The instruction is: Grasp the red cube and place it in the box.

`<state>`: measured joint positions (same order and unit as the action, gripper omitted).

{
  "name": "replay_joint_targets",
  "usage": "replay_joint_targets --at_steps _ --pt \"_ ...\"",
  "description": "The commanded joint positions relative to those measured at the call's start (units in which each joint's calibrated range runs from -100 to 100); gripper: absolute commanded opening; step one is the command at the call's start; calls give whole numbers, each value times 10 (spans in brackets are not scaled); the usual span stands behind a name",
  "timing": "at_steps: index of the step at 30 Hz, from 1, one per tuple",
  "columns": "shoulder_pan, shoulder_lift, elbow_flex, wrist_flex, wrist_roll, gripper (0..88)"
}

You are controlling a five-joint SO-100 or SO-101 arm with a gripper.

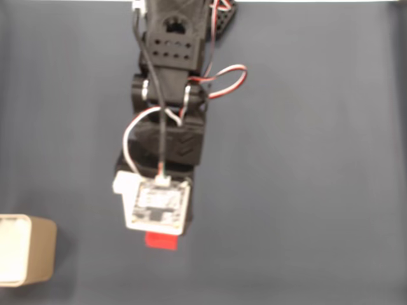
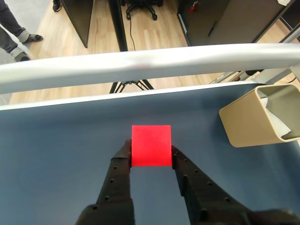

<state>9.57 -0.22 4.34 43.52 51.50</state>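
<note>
Two black, studded fingers [image 2: 121, 176] of the gripper [image 2: 151, 157] press against the left and right faces of the small bright red plain-faced cube [image 2: 151, 146] in the wrist view, so the gripper is closed on that cube; whether the cube rests on the dark blue-grey table surface [image 2: 56, 154] or is raised off it cannot be told. To the right in this view, well apart from the cube, stands the tan box with rounded corners and a pale interior [image 2: 243, 126], near the table's white rim [image 2: 140, 63]; beyond the rim are a wooden floor [image 2: 154, 35] and a person's shoes [image 2: 26, 40]. From the fixed view, the black arm [image 1: 168, 82] with red and white wires [image 1: 222, 79] reaches down the frame; the cube [image 1: 160, 241] peeks out just below its white wrist camera board [image 1: 158, 203]; the box [image 1: 28, 249] sits at the lower left edge, well apart.
</note>
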Motion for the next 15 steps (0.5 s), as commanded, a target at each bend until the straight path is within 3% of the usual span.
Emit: replay_joint_targets --at_steps 1,15 --pt "19 10 -59 3 -5 54" --pt "69 91 -173 4 -19 54"
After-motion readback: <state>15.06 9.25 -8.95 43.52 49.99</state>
